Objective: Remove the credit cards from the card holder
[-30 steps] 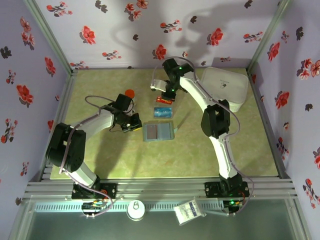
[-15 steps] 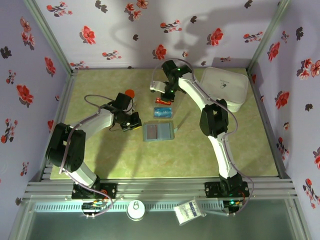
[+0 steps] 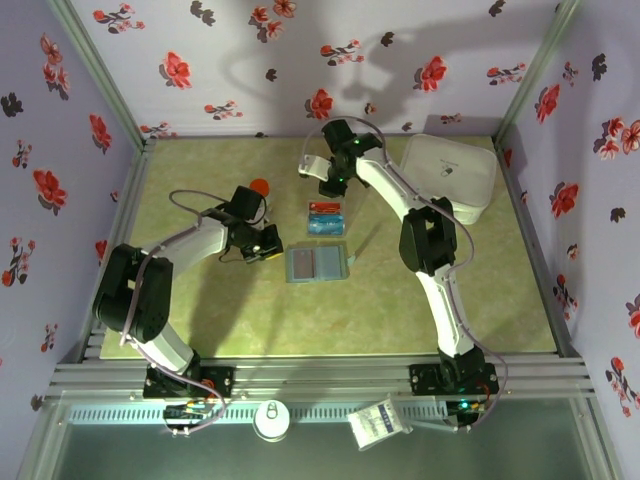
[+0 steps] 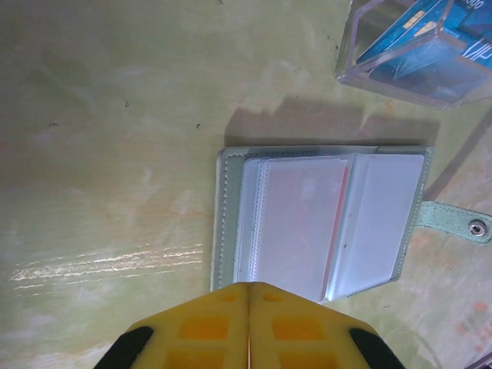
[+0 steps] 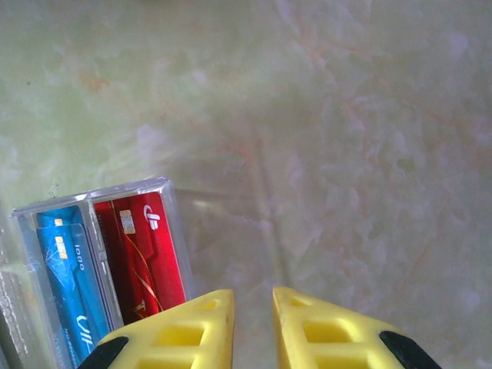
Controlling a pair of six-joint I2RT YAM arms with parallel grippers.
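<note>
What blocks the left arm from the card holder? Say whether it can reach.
Probably yes, nothing blocks it. The card holder lies open and flat just ahead of the shut jaws of the left arm, bare table between; the clear box sits beyond. The jaws must open first to grip.

The yellow-fingered left gripper has, just ahead of it, a flat folding card holder, grey-green with milky, pink-tinged sleeves. Left of the yellow-fingered right gripper, a clear plastic box shows a glossy red card with gold lines and a light blue card. The marbled tabletop is pale green.
</note>
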